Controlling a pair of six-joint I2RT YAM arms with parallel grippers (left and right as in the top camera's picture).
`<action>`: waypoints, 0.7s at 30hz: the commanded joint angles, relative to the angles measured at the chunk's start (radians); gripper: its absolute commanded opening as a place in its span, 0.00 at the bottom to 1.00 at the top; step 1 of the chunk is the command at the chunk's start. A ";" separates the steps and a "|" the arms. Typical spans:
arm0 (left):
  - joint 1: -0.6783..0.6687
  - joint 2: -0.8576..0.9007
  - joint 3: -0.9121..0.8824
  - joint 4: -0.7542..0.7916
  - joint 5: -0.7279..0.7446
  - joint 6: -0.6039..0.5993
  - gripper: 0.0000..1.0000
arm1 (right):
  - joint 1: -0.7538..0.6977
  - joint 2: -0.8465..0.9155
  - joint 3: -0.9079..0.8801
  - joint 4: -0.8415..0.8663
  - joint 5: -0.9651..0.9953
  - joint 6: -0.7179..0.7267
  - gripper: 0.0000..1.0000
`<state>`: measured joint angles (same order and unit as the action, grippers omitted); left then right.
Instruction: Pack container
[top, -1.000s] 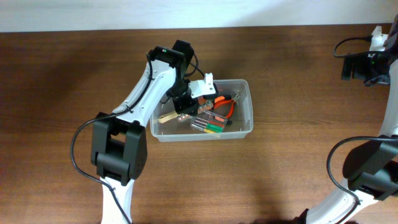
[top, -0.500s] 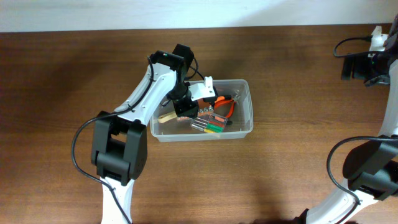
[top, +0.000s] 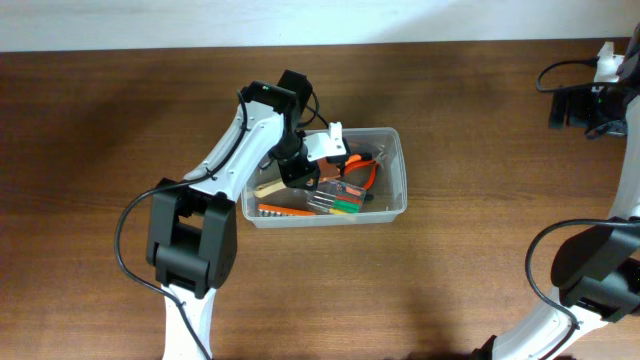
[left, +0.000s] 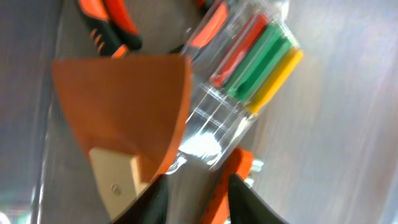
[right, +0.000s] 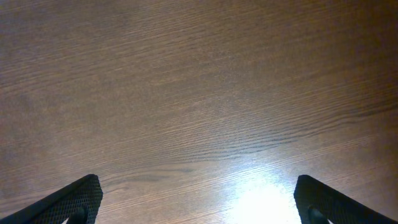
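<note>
The left hand (left: 196, 190) hangs low inside the container (top: 330, 218), which sits on the surface (top: 450, 280) directly beneath it. Its fingers stand partly spread, with a slim orange-handled tool (left: 230, 171) lying in the gap just below them; whether a pad touches that tool I cannot tell. The main risk, as I judge it, is a lift that begins before the fingers are clear: a pad catching the handle could drag the tool up and tip it over the rim. The space around the hand is also crowded. A wooden-handled scraper (left: 124, 106) lies close beside one finger, a clear bit case (left: 249, 68) sits just ahead of the fingertips, and the pliers (left: 112, 25) lie beyond that. Any sideways drift on the way out could therefore shove the case or lever the scraper blade up against the wall. The bin looks light, so a finger hooking its wall might slide or tilt it. The right hand (right: 196, 186), spread wide over bare wood well away from the bin, is in no place to steady it
</note>
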<state>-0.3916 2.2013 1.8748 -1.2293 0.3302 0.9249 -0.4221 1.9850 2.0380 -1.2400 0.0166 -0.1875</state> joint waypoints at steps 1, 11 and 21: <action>0.002 0.009 0.079 0.003 -0.130 -0.037 0.42 | 0.003 0.004 -0.005 0.003 -0.006 -0.003 0.99; 0.006 0.009 0.572 0.001 -0.446 -0.212 0.99 | 0.003 0.004 -0.005 0.003 -0.006 -0.003 0.99; 0.108 -0.032 0.986 -0.240 -0.459 -0.311 0.99 | 0.003 0.004 -0.005 0.003 -0.006 -0.003 0.99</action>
<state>-0.3317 2.2070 2.7930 -1.4227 -0.1055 0.6727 -0.4221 1.9850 2.0380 -1.2396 0.0166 -0.1879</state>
